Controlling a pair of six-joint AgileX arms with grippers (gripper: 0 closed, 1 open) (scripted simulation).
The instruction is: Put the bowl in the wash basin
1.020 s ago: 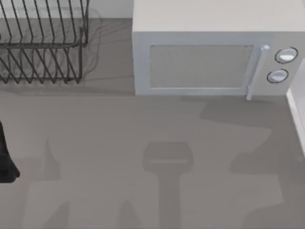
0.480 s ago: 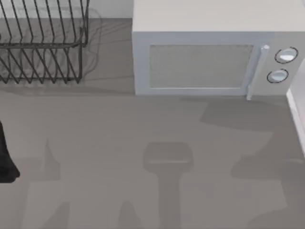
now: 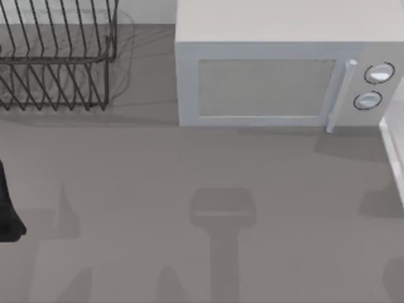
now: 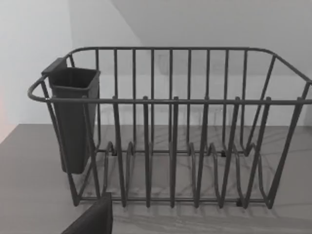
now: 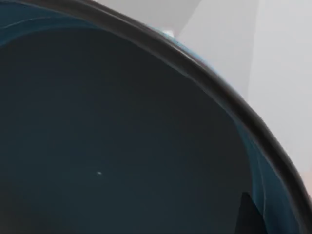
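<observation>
**Bowl held close at the right wrist**

The blue bowl (image 5: 122, 141) sits right against the right wrist camera; whether the fingers clamp it, I cannot tell. Left arm (image 3: 7, 208) is parked at the table's left edge. Keep the bowl level and clear the microwave (image 3: 278, 69) while travelling.

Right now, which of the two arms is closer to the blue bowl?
The right. The right wrist view looks straight into the bowl at very close range. The left arm sits at the table's left edge, facing the wire dish rack.
</observation>
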